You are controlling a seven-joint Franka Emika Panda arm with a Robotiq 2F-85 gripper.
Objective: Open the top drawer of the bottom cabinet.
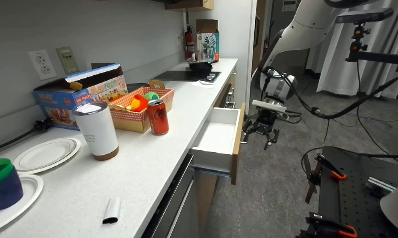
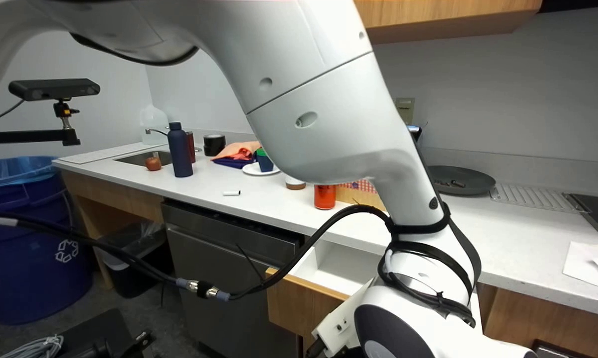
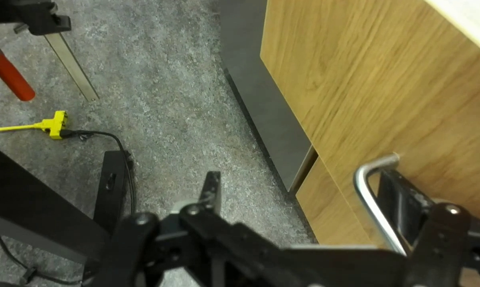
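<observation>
Under the white countertop (image 1: 159, 155), the top drawer (image 1: 218, 132) stands well out from the bottom cabinet (image 2: 542, 323), its whitish box seen from above in both exterior views, just beside a grey appliance front (image 2: 214, 253). At the drawer's brown wood face hangs the gripper (image 1: 256, 140), its fingers spread apart and pointing down. In the wrist view one finger (image 3: 401, 203) sits between the metal bar handle (image 3: 378, 213) and the wood, the other finger (image 3: 212, 189) well apart from the bar; whether the nearer one touches the metal I cannot quite tell. The arm (image 2: 338, 124) hides part of the drawer in an exterior view. A red can (image 1: 158, 117) stands upright beside a checked basket (image 1: 132, 125), near a white tumbler (image 1: 98, 132).
</observation>
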